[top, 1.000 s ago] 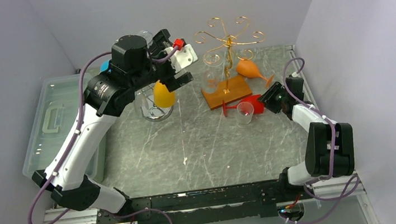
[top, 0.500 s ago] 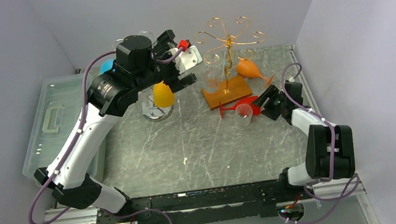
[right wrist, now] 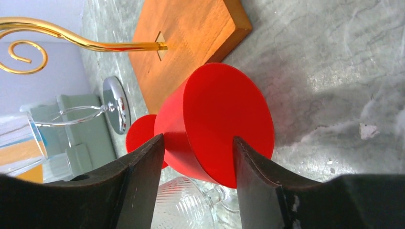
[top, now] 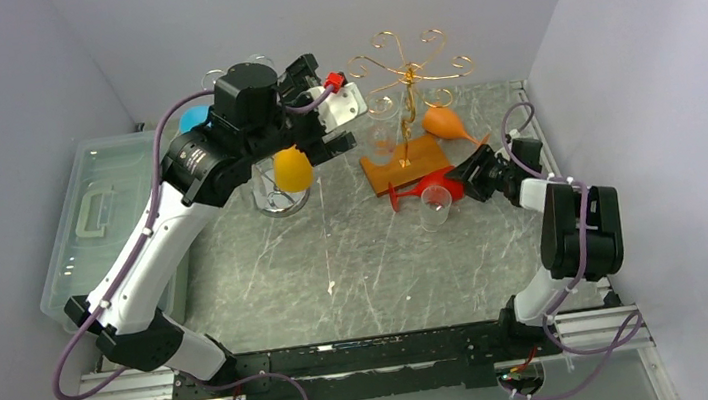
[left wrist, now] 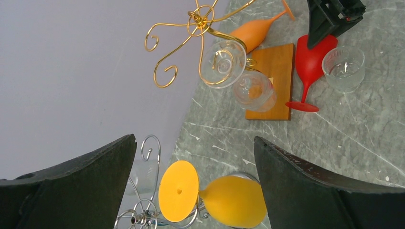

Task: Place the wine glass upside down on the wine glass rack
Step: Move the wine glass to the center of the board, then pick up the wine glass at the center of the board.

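Observation:
A red wine glass (top: 426, 189) lies on its side on the table in front of the wooden base (top: 406, 164) of the gold wire rack (top: 404, 58). My right gripper (top: 462, 169) is part open around its bowl (right wrist: 215, 119), one finger on each side. Clear glasses (left wrist: 222, 64) hang upside down from the gold rack. At the left, a yellow glass (top: 292, 170) hangs upside down on a silver wire rack (top: 274, 194). My left gripper (left wrist: 195, 139) hovers wide open above the yellow glass (left wrist: 234, 200), holding nothing.
An orange glass (top: 447, 124) lies on its side behind the wooden base. A clear ribbed glass (top: 434, 206) stands just in front of the red one, under my right fingers (right wrist: 267, 191). A translucent lidded bin (top: 96, 219) sits at the table's left edge.
My right gripper turned at the red glass and its jaws widened. The red glass shifted slightly left. The left arm drifted a little right, still open.

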Tool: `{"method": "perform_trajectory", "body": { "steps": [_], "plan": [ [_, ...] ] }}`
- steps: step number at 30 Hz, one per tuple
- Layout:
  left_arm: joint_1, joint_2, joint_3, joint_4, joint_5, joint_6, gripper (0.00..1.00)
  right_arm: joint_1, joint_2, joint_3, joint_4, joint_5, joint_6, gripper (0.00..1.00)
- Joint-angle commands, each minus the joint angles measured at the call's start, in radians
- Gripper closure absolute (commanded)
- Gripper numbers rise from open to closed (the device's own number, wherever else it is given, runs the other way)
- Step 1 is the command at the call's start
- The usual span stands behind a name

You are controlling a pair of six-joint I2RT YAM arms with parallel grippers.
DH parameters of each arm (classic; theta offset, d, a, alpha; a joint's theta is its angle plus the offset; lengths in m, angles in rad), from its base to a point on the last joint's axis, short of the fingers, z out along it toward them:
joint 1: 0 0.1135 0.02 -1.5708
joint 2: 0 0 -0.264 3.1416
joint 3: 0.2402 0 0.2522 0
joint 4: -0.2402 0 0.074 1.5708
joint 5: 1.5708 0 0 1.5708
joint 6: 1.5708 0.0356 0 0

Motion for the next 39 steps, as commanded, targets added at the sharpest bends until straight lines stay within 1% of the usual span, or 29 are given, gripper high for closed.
{"method": "perform_trajectory", "body": {
  "steps": [1,6,9,12,16,17,20,21,23,28,31,36,39],
  "plan": [
    [-0.008,-0.003,0.030,0.017,-0.013,0.010,0.01,-0.009,0.035,0.049,-0.012,-0.025,-0.061,0.44],
    [-0.010,-0.006,0.025,0.020,-0.016,0.010,0.01,-0.016,0.059,0.071,-0.010,-0.042,-0.091,0.43],
    [-0.011,-0.011,0.018,0.025,-0.018,0.011,0.01,-0.017,0.081,0.078,0.004,-0.067,-0.086,0.44],
    [-0.012,-0.012,0.020,0.025,-0.022,0.013,0.01,-0.017,0.087,0.068,0.023,-0.092,-0.070,0.56],
    [-0.015,-0.016,0.015,0.026,-0.024,0.014,0.01,-0.017,0.032,0.031,0.019,-0.073,-0.067,0.70],
    [-0.015,-0.018,0.015,0.026,-0.022,0.016,0.01,-0.017,0.011,0.018,0.016,-0.065,-0.063,0.73],
    [-0.017,-0.020,0.015,0.028,-0.020,0.014,0.01,-0.016,-0.071,-0.025,0.016,-0.043,-0.040,0.93],
    [-0.018,-0.020,0.016,0.027,-0.018,0.014,0.01,-0.016,-0.107,-0.032,0.009,-0.029,-0.035,0.97],
    [-0.020,-0.022,0.011,0.032,-0.017,0.017,0.01,-0.016,-0.190,-0.031,-0.035,0.021,-0.042,1.00],
    [-0.027,-0.026,0.010,0.036,-0.017,0.008,0.01,-0.014,-0.403,0.011,-0.141,0.128,-0.047,1.00],
    [-0.030,-0.023,0.021,0.033,-0.017,-0.009,0.01,-0.014,-0.540,0.016,-0.160,0.177,-0.027,1.00],
    [-0.030,-0.018,0.043,0.018,0.009,-0.069,0.01,-0.007,-0.692,0.050,-0.203,0.166,0.021,1.00],
    [-0.030,-0.014,0.049,0.013,0.031,-0.150,0.01,0.011,-0.771,0.071,-0.208,0.156,0.034,1.00]
  ]
}}
